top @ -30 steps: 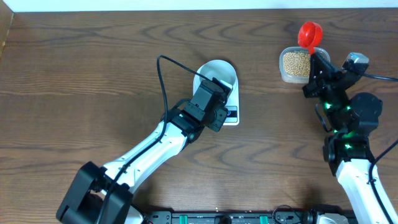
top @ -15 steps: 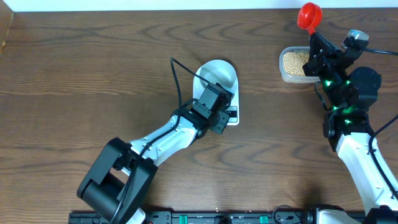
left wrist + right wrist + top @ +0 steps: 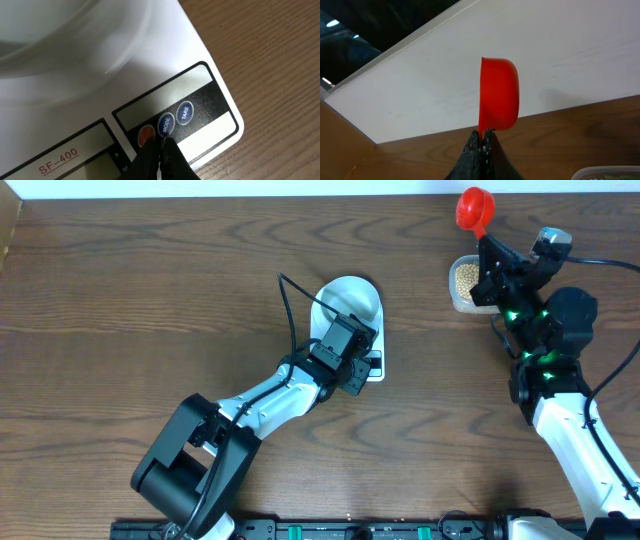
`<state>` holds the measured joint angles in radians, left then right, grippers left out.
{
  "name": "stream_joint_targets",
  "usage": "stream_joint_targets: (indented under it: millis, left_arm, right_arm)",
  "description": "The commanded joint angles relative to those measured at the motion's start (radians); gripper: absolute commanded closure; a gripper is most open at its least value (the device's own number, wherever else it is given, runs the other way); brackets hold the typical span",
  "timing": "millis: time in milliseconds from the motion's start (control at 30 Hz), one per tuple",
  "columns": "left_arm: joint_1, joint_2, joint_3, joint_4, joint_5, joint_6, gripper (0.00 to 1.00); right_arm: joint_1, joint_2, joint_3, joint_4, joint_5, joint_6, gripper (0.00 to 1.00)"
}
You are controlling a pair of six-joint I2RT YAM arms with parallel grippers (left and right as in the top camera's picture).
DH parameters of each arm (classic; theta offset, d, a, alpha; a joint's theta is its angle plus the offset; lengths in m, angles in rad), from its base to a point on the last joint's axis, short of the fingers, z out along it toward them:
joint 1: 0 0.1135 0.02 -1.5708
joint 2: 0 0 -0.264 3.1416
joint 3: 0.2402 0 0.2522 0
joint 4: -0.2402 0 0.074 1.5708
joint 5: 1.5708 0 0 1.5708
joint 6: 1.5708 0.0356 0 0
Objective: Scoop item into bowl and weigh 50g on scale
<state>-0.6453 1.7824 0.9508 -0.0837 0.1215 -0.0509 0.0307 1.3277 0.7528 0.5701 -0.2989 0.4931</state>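
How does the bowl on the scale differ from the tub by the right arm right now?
The bowl is round and opaque white; the tub is clear plastic. The bowl sits on the scale; the tub stands directly on the table. The tub holds tan beans; the bowl shows none from overhead. Both are open-topped.
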Motion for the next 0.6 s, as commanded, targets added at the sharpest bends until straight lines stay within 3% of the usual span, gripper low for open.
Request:
stream_joint_targets:
  millis: [0,300,567]
  left_arm:
    - [0.002,0.015,0.011,0.008,0.003,0.017,0.93]
    - [0.063,0.038,0.011,0.034,0.114,0.021,0.92]
    - [0.066,0.046,0.011,0.037,0.119,0.033,0.93]
  right_arm:
    - [0.010,0.004,0.025,0.003,0.002,-0.005,0.99]
    - [0.010,0.004,0.025,0.002,0.001,-0.005,0.99]
    - [0.022,0.004,0.025,0.002,0.001,-0.012,0.99]
